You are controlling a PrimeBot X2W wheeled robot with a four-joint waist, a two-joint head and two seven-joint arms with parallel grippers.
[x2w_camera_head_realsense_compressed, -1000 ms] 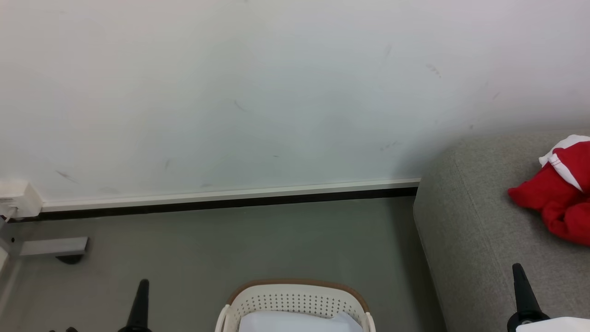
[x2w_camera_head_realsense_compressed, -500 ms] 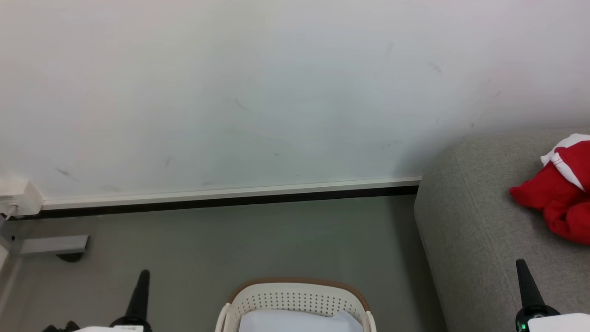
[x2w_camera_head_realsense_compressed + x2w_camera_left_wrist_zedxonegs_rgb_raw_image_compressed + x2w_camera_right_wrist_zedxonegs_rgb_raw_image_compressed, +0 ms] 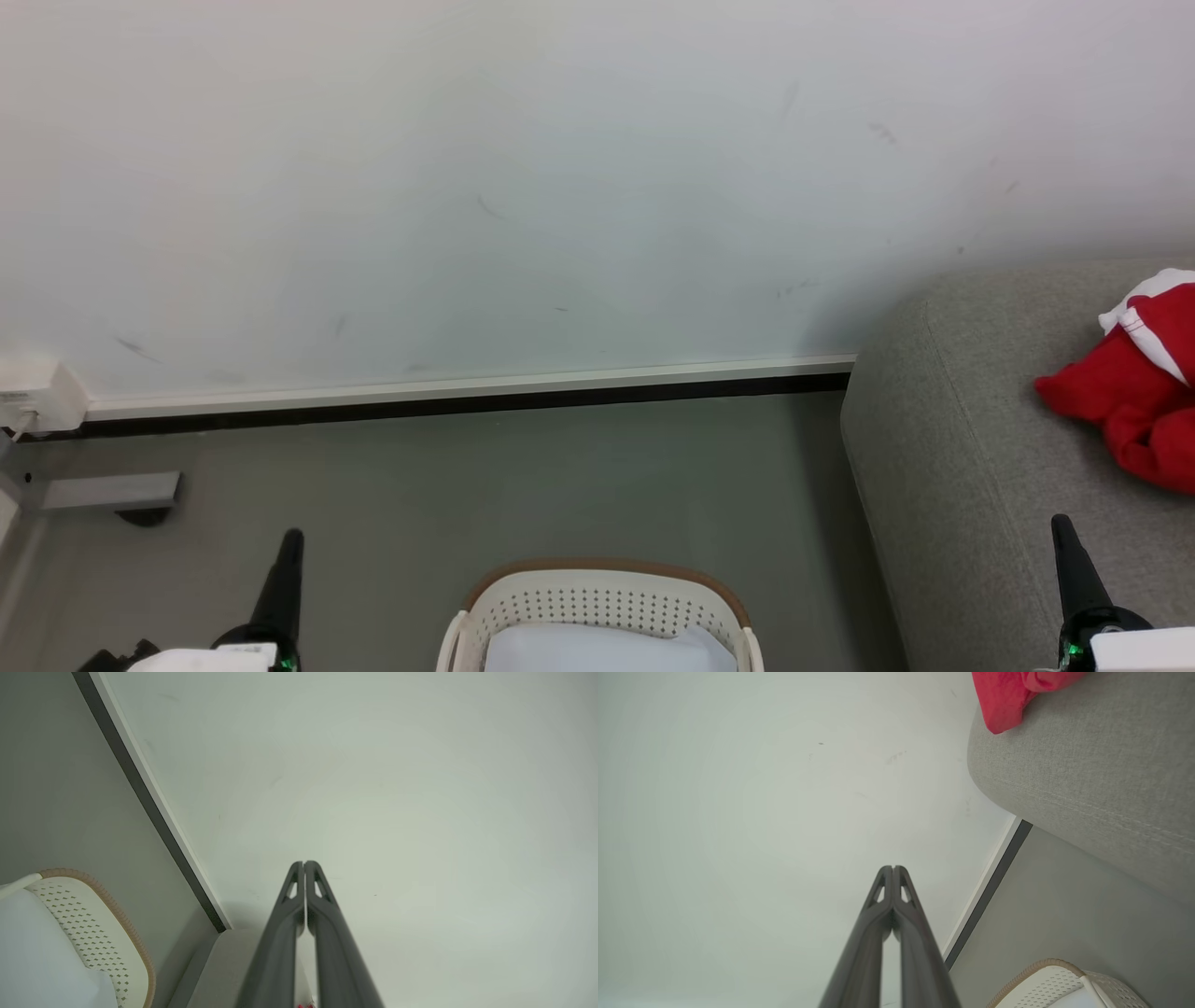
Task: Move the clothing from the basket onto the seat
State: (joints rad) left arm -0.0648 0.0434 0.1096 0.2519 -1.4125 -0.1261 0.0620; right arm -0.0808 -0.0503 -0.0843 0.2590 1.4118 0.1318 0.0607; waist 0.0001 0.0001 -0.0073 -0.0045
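Red clothing (image 3: 1134,401) with white trim is seen bunched on the grey sofa (image 3: 971,448), at the right edge of the head view; the heap is cut by the frame, so one garment or two cannot be told. The laundry basket (image 3: 597,602) is set on the floor (image 3: 560,485) just left of the sofa end, apart from it. Only its far part is in frame, and a flat white cloth (image 3: 597,651) is seen lying in it. The left pincer (image 3: 291,539) is raised over the floor left of the basket, fingers pressed together, nothing pinched. The right pincer (image 3: 1061,525) is raised over the sofa front, below the red heap and clear of it, likewise pressed together and empty. Both are pointed toward the wall (image 3: 560,187).

Step judged: transfer done or nearly done, arms parked. Next move likely calls for a look down into the basket; if any red is left there, one pincer would need to be spread, lowered past the brown rim and closed on fabric only, with the white cloth left behind.
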